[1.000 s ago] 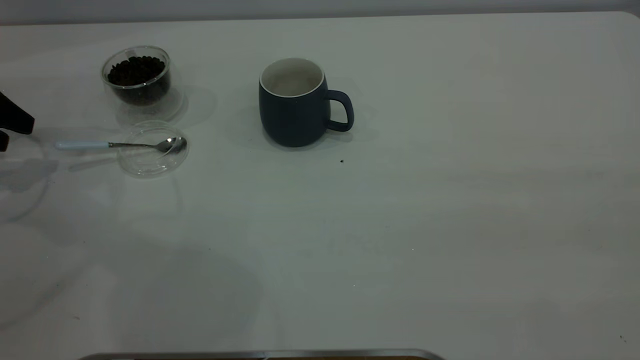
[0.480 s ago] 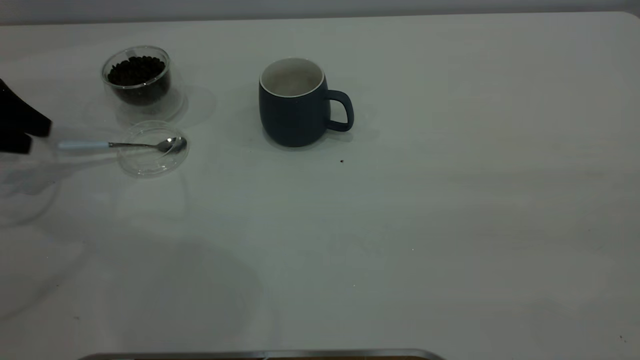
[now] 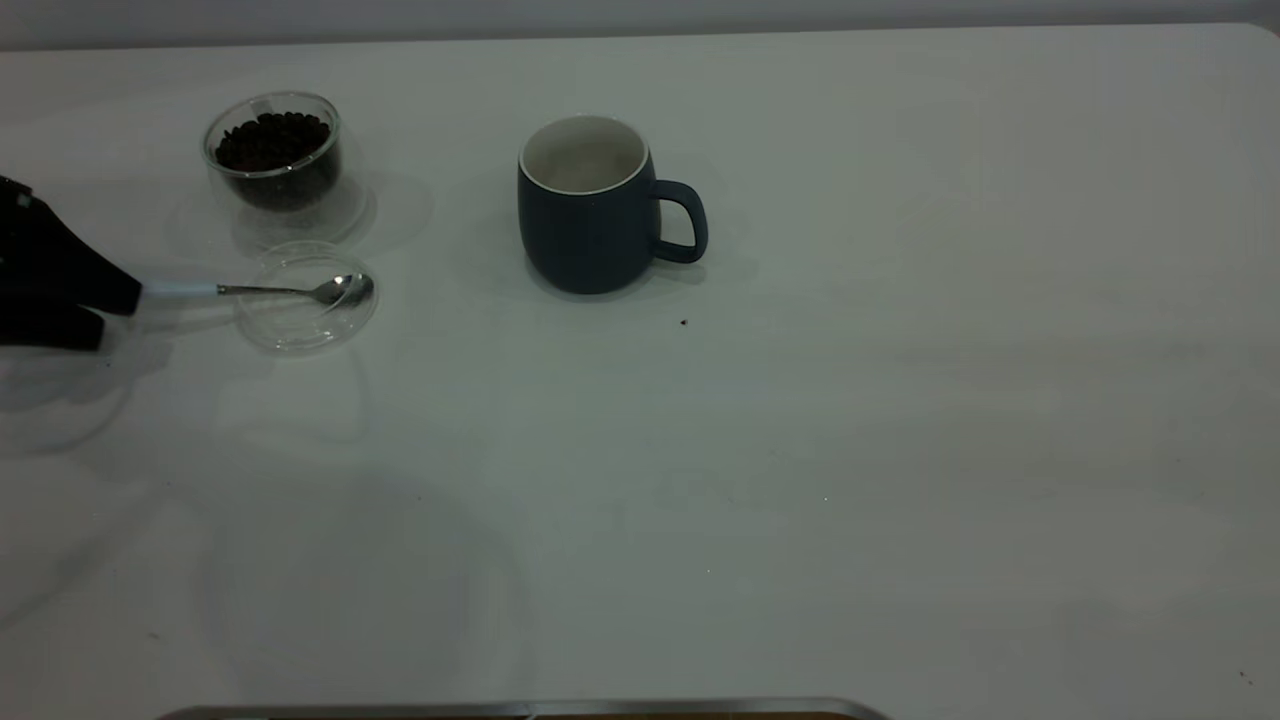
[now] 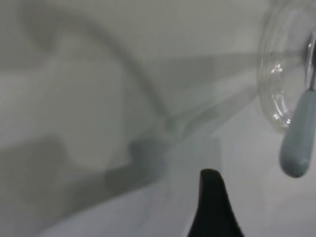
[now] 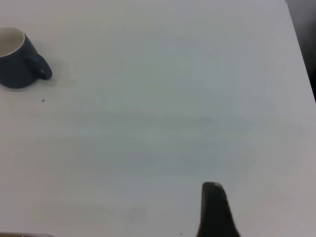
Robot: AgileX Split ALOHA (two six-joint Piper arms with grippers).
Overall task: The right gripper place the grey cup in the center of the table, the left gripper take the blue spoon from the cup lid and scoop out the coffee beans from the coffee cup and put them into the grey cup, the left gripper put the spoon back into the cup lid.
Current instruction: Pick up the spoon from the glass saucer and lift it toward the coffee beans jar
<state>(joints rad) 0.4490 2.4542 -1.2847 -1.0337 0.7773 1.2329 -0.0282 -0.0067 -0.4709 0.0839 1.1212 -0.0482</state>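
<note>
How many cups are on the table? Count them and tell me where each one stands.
2. The grey cup stands upright near the middle of the table, handle toward the exterior view's right. The coffee cup, holding the coffee beans, stands far left, just behind the cup lid.

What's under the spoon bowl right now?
The blue spoon has its bowl resting in the clear cup lid, which lies on the table. The left tool covers the handle's end.

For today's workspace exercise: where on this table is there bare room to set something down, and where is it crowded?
Bare: the table right of the mug, and the whole near side. Crowded: the far left, where the glass cup, lid and spoon cluster, with the left gripper at the spoon's handle.
</note>
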